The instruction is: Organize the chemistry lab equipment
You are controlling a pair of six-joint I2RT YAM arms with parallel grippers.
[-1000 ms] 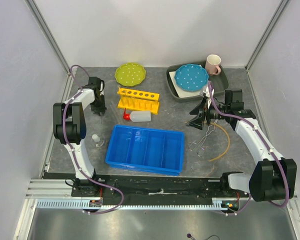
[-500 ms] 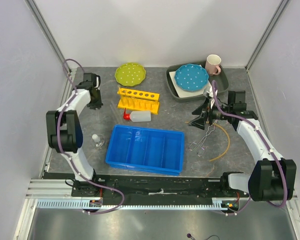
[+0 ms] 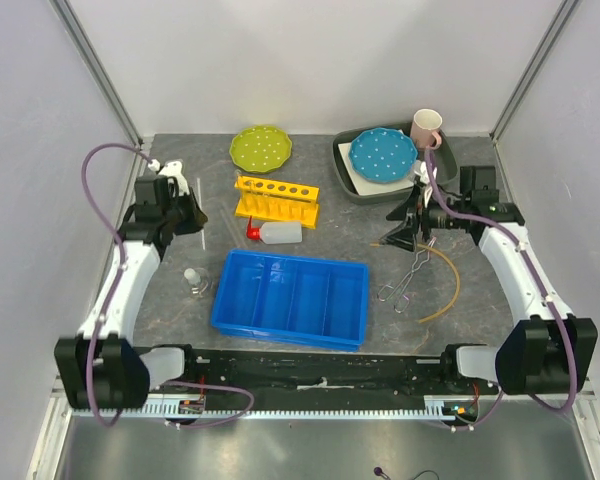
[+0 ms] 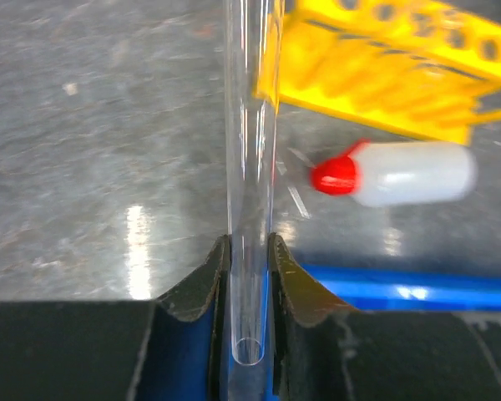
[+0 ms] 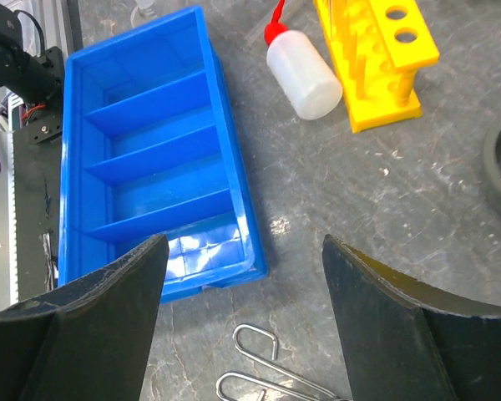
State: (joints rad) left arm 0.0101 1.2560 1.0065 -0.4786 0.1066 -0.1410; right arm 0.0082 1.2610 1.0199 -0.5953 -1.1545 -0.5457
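Pinching a clear glass tube (image 4: 249,125) between nearly closed fingers, the left gripper (image 4: 249,259) hovers at the left side of the gray table (image 3: 345,225), just left of the yellow test-tube rack (image 3: 277,197). The white squeeze bottle (image 3: 280,233) with a red cap lies on its side in front of the rack, beside the blue divided tray (image 3: 292,263). The right gripper (image 5: 242,251) hangs spread wide and empty near the metal tongs (image 3: 408,278) and tan rubber tube (image 3: 448,290). A small glass flask (image 3: 193,279) stands left of the tray.
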